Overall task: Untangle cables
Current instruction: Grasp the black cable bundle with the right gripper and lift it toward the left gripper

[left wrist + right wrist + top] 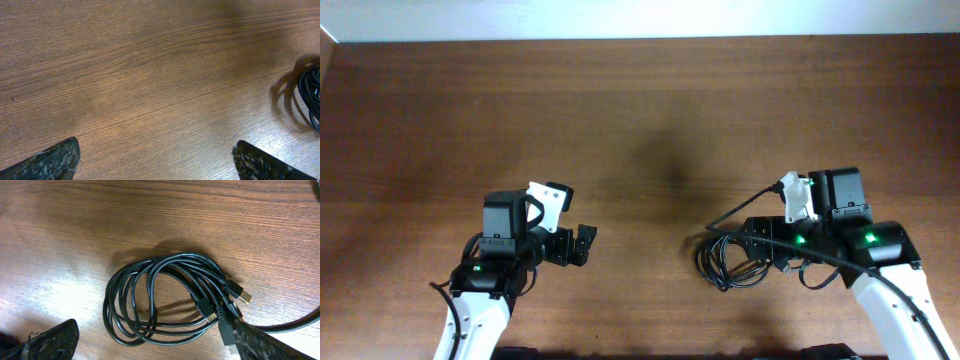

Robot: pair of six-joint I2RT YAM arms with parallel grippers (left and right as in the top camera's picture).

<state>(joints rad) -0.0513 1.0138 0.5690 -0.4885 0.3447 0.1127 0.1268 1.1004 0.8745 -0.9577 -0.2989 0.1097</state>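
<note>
Under everything lies a big brown wooden worktop (640, 100). Next in size come two robot arms. The right arm (885, 275) is white and black with small green lights. It reaches over the cables (151, 297) from their right side. The left arm (480, 290) looks the same and sits well apart from the cables, off to their left.

The right tool (157, 345) hangs over the cables. Its two dark fingers (47, 342) are spread wide, one on each side of the pile, and nothing is held between them. One finger covers part of the plug ends in the right tool's camera view, and I cannot tell if it touches them. The left tool (582, 246) is spread wide too and holds nothing. Only bare wood shows between its fingers. The cables peek in at the far right edge of its own camera view.

A thick black cord (740, 208) runs from the right arm and curves past the top of the cables.

The cables are thin and black. They lie on the worktop in one loose pile of round loops, all wound together. Their plug ends bunch on the right side of the pile. One plug (240, 294) has a shiny gold tip and points away from the loops. Another small black plug (206, 311) lies just beside it, closer to the loops.
</note>
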